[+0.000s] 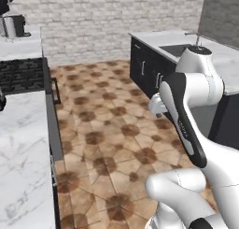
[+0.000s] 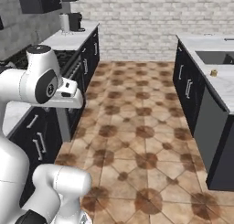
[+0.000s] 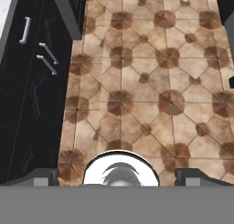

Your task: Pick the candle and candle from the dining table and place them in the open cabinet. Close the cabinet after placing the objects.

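The dining table [image 2: 223, 88] is the marble island on the right, with a black inset sink [image 2: 217, 57]; it also shows as the dining table [image 1: 151, 39] with a tap [image 1: 197, 39]. A small tan candle [image 2: 213, 72] stands on it near the sink's front corner. My gripper [image 3: 118, 178] hangs open over the tiled floor, far from the candle, with nothing between its fingertips [image 3: 45, 177]. A dark wall cabinet [image 2: 39, 0] hangs above the left counter; I cannot tell how its door stands.
A marble counter [image 1: 23, 144] with a black stove [image 1: 21, 74] and a coffee machine [image 2: 71, 22] runs along the left. Dark drawer fronts with silver handles [image 3: 48, 58] line it. Brown tiled floor [image 2: 137, 118] lies open between counter and island.
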Controlling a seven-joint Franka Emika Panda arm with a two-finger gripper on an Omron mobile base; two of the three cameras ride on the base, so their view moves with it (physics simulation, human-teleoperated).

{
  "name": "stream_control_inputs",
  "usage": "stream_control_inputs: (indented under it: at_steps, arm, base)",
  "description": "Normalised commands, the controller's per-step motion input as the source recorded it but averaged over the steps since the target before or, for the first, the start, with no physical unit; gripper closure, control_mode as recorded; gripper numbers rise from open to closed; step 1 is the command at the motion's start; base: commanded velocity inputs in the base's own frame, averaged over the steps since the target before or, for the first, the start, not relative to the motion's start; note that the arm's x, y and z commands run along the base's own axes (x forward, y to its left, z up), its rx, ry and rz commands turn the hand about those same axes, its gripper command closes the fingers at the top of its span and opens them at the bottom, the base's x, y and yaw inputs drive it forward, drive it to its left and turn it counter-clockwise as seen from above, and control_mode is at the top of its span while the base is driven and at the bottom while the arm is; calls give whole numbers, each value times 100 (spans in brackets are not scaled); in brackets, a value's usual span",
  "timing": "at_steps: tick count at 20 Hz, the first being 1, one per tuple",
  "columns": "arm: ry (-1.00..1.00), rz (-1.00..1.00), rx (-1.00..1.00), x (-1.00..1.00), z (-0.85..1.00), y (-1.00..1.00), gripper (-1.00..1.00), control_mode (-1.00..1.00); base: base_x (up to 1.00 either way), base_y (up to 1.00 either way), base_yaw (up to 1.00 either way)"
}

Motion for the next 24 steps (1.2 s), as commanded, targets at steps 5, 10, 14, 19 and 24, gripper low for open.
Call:
stream_control_inputs:
  at_steps: [5, 10, 14, 19, 24]
  arm:
    - [0, 0, 0, 0, 0, 0, -100, 100]
    - [0, 0, 0, 0, 0, 0, -100, 100]
    - [0, 0, 0, 0, 0, 0, -100, 100]
    - [0, 0, 0, 0, 0, 0, -100, 100]
    - [0, 0, 0, 0, 0, 0, -100, 100]
  base:
    - [45, 0, -24]
    - [43, 0, -24]
    - [43, 0, -24]
    - [45, 0, -24]
    - [46, 0, -25]
